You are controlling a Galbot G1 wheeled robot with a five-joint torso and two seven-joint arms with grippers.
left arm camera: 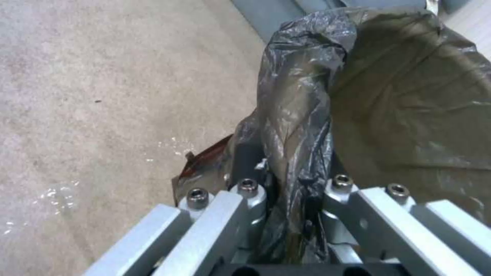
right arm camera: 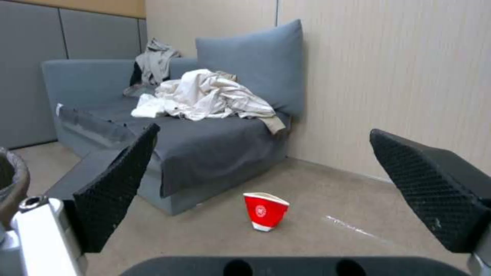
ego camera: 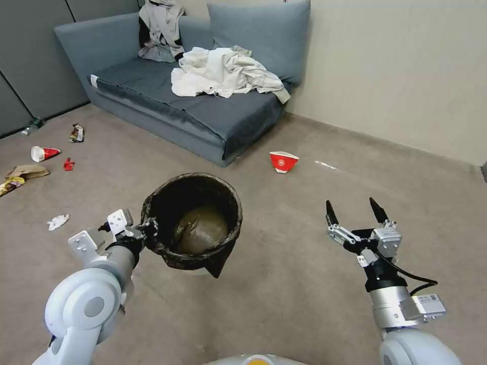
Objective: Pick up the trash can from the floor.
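Room: beige-grey carpeted floor (ego camera: pixel 304 284) in a corner, with a grey sofa (ego camera: pixel 152 101) against the wall.
Left claw (ego camera: pixel 148 229): closed on the near-left rim of the trash can (ego camera: pixel 193 223), one finger (left arm camera: pixel 245 153) outside the wall and the other inside, the black bag liner (left arm camera: pixel 302 126) pinched between them. A rim pinch suits a round bin too wide to span.
Trash can: held out in front of the robot at the left claw, mouth up and tipped slightly. From the head view it appears clear of the carpet, though its white base (ego camera: pixel 195 272) is mostly hidden. Something brownish lies in the bottom.
Liner: folded over the rim, with a loose black flap hanging on the near side. It may slip, since the plastic looks slick.
Right claw (ego camera: pixel 355 213): spread wide and holding nothing, raised well to the right of the bin; it reads as waiting.
Nearby: 1 red-and-white paper bowl (ego camera: pixel 283 161) tipped on the carpet by the sofa corner.
Farther: crumpled pale clothes (ego camera: pixel 223 71) on the sofa seat, scattered litter (ego camera: pixel 43 162) at the far left.
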